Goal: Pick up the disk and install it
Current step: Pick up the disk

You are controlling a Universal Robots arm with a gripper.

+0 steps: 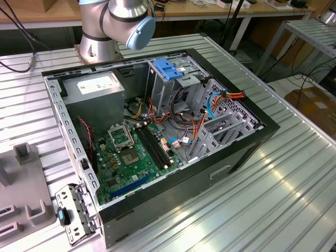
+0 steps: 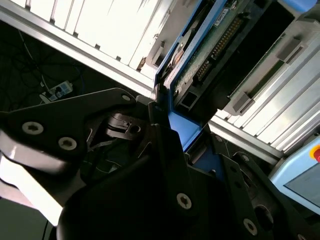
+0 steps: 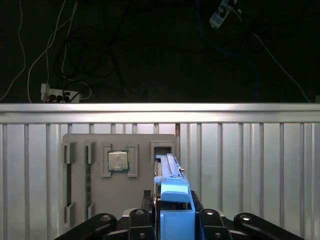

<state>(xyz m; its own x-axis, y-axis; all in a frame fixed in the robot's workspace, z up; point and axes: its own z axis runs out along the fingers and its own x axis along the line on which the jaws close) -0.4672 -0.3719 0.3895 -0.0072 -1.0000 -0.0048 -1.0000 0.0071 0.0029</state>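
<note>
Gripper jaws are closed on the disk, with a black finger pressed to each side of its blue plastic rail; in the first wrist view the drive stands on its edge between them and runs away from the camera. It sits over a grey fixture plate lying on the ribbed metal table, and its far end meets a rectangular pocket in that plate, though contact there cannot be judged. Just beside that pocket a square processor chip rests in its own recess, and narrow slots run along the plate further off. Past the table edge a power strip and loose cords lie on a dark floor. In the second wrist view the disk's green circuit board faces the camera, framed by the blue rail, with the dark fingers gripping its near end. In the exterior view an open computer case lies on its side on the table, close beside the fixture at that view's left. Inside are a green motherboard, a grey power supply, a metal drive cage with a blue cap and bundled coloured cables. Behind the case stands the robot arm.
</note>
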